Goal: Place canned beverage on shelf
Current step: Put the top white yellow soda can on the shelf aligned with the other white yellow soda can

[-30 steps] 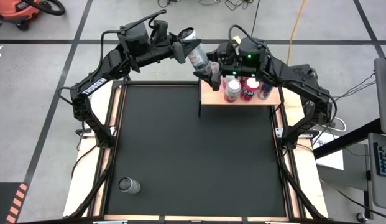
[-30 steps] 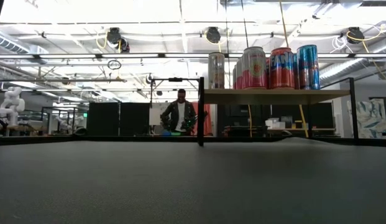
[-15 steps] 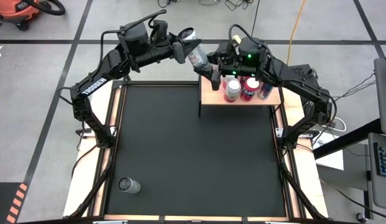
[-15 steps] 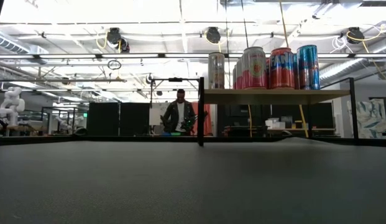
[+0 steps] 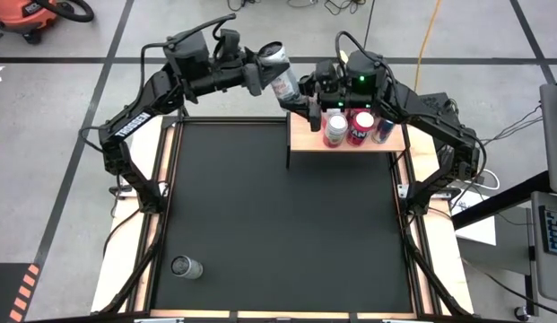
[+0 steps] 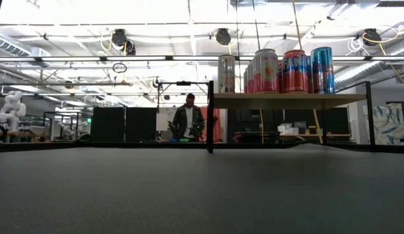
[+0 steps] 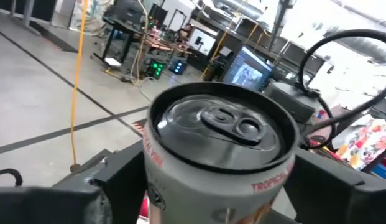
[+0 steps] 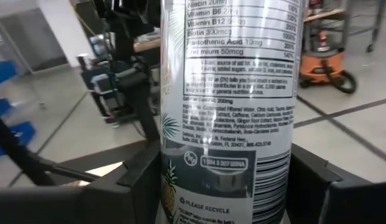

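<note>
While a wide black table (image 5: 278, 215) fills most of the overhead view, the action sits at its far edge, where both arms meet above the corner of the shelf (image 5: 305, 141). That shelf, a light wood board on a black frame, already carries several upright cans (image 6: 286, 70) in a row, probably stocked one at a time.

Between the two arms hangs a tilted silver can (image 5: 279, 70), just off the shelf's left end and not yet over the board. It looks like a handover: the left gripper (image 5: 260, 75) has it near the top end, and its wrist camera shows the lid and pull tab with a dark finger on either side. The right gripper (image 5: 307, 106) is at the lower end, with the can's printed label filling its own view between both fingers (image 8: 140, 180). Whether either one is truly clamped or only bracketing the can, I cannot tell from these views.

Passing to the right arm makes sense, since it stands nearer the shelf.

One more can (image 5: 186, 266) stands upright near the table's front left corner, presumably next in line.
</note>
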`<state>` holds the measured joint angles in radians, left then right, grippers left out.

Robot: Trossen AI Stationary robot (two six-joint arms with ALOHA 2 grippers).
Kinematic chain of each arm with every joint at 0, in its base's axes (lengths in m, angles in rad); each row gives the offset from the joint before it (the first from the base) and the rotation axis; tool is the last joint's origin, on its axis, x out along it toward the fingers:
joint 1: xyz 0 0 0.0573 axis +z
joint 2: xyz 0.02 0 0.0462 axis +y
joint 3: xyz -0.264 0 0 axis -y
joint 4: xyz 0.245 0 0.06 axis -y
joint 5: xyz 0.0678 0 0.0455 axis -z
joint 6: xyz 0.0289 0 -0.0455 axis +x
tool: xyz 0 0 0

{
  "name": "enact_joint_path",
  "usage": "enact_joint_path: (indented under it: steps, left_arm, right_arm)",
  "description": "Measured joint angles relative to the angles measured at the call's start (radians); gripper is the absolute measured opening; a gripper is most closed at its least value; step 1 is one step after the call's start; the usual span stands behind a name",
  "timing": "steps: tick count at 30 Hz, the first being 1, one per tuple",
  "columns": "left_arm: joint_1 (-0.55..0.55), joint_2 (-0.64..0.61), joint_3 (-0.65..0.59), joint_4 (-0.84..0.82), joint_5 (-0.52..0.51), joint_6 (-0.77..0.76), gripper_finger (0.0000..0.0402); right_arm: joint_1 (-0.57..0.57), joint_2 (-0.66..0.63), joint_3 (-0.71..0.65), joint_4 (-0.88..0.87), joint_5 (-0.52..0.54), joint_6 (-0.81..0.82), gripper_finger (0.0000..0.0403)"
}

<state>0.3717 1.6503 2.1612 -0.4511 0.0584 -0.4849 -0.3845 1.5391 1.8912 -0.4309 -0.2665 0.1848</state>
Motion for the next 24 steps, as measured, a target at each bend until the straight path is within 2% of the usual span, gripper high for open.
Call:
enact_joint_path:
  steps: [7,15,21,24]
  left_arm:
    - [0.02,-0.028,0.0,0.006,0.06,0.03,0.0368]
    - [0.048,-0.062,0.0,0.001,0.129,0.056,0.0371]
    - [0.067,-0.077,0.0,-0.002,0.165,0.077,0.0371]
    - [0.074,-0.079,0.0,0.003,0.214,0.098,0.0371]
  right_arm:
    - [-0.022,-0.007,-0.001,0.006,-0.103,0.036,0.0231]
    - [-0.069,-0.014,-0.002,0.053,-0.278,0.12,0.0229]
    - [-0.075,-0.014,-0.002,0.097,-0.317,0.148,0.0228]
    - [-0.075,-0.014,-0.002,0.13,-0.364,0.181,0.0228]
